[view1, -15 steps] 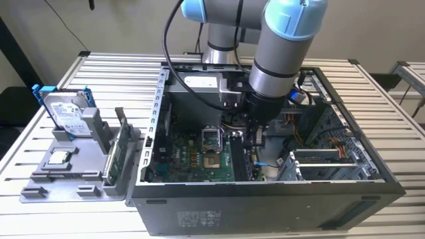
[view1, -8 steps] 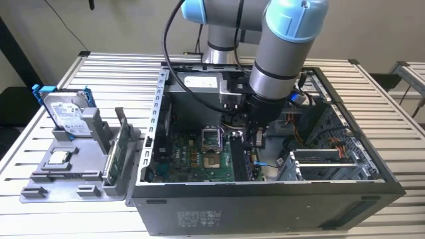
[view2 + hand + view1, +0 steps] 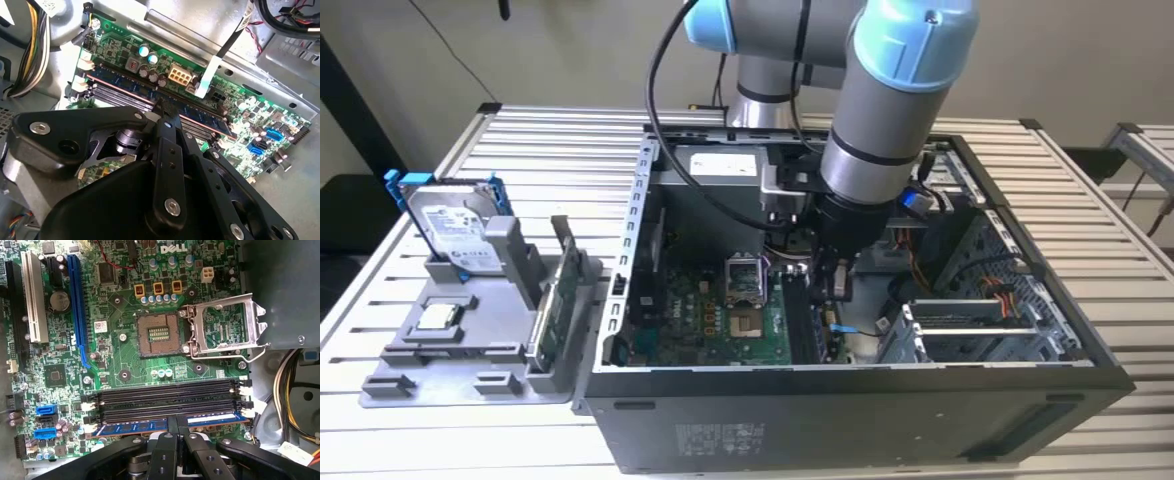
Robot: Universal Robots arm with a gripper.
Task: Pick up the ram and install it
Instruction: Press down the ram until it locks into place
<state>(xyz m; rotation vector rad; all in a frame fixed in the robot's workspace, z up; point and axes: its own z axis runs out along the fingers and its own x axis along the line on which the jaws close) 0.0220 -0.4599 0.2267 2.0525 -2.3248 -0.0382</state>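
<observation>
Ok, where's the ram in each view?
Exterior view: hard to make out, below the gripper inside the case.
First wrist view: the ram, blue strip between the gripper's tips.
Second wrist view: blue diagonal strip.
Shared landmark: the black memory slots alongside.

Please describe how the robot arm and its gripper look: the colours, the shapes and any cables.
The arm is a thick grey tube with light blue caps at its joints; a black cable loops beside it. The gripper is matte black, built of flat linkage bars pinned with round silver screws, narrowing toward slim jaws.
</observation>
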